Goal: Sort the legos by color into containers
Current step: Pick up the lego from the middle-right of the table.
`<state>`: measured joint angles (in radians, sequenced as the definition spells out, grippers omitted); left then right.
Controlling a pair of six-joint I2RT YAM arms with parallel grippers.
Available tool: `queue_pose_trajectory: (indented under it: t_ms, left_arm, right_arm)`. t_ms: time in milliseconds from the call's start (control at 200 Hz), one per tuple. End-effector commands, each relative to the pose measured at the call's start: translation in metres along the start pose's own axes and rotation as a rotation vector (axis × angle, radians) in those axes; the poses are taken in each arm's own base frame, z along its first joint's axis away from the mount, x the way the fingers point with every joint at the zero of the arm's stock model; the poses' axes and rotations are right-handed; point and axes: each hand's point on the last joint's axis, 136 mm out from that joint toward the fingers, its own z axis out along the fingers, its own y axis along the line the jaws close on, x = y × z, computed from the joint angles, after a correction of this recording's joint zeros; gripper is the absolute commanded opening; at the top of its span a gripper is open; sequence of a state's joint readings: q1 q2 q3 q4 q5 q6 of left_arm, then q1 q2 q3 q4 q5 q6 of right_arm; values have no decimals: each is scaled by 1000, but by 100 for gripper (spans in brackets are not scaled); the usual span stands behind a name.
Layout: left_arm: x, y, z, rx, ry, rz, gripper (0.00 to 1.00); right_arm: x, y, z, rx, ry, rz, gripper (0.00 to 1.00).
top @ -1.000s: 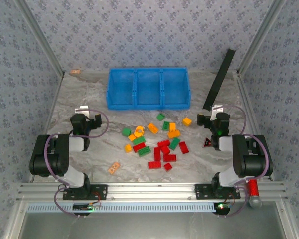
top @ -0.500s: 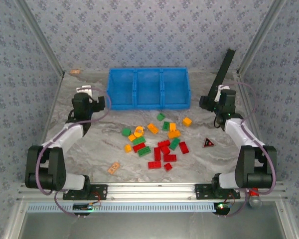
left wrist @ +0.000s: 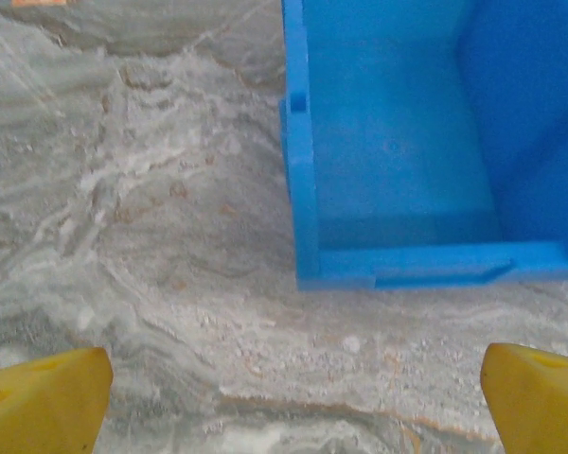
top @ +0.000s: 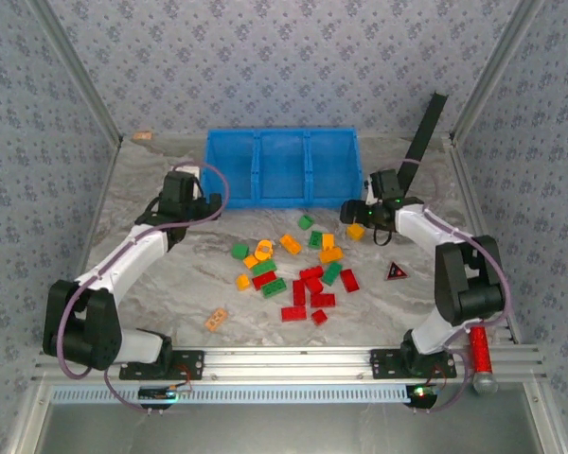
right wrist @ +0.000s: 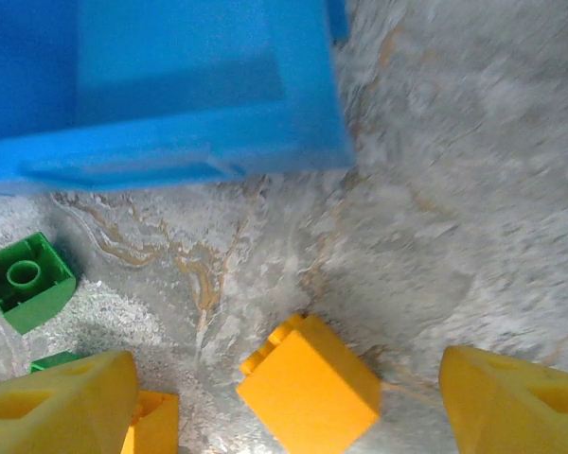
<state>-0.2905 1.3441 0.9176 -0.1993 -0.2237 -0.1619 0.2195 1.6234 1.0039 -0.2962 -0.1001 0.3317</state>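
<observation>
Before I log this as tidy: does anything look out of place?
A pale peach flat plastic piece lies alone near-left of the red, green and orange bricks; it matches no brick colour.

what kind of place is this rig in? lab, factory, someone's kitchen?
Most likely a lab test cell for tabletop robot trials: left arm and right arm bolted to an aluminium rail, patterned wall panels boxing in a marble-look table, toy legos and a blue bin tray as props.

free: bare table (top: 175, 284) left of legos (top: 298, 270) | blocked: blue bin (top: 256, 199) wall behind them
</observation>
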Motion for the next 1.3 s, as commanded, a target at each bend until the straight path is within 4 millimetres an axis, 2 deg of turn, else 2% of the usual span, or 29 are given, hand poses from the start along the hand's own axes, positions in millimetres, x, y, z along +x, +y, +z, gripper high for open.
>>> queue_pose_trajectory:
  t_ms: [0,185,440,590,785,905,1034,1129,1189,1204,1294]
  left_arm:
    - [-5,-5,-20,34,40,-39,100]
    - [-5,-14,-40,74,40,-32,100]
    - [4,-14,-33,55,85,-19,100]
    - [3,-16,-31,54,93,-14,100]
    - [4,-17,-32,43,110,-13,100]
    - [1,-10,-35,3,108,-15,100]
    - [-2,-10,-43,12,115,-14,100]
    - [-4,-11,-51,28,115,-20,100]
    - [-5,-19,-57,82,108,-18,100]
    - [-5,-21,-59,96,104,-18,100]
    - [-7,-26,-68,146,87,-37,100]
  right_arm:
    - [8,-4,11,71,40,83,84]
    - [16,-5,31,169,71,103,83]
    - [36,-17,48,254,127,109,78]
    - [39,-19,52,248,135,113,67]
    - [38,-11,53,205,158,102,50]
    - [29,-4,46,167,146,102,45]
    - [14,5,25,158,115,50,45]
    - [-9,18,-1,146,40,-31,44]
    - [-20,23,-13,164,-19,-107,44]
    - [-33,29,-20,155,-53,-124,44]
    - [-57,37,-29,158,-108,-194,43]
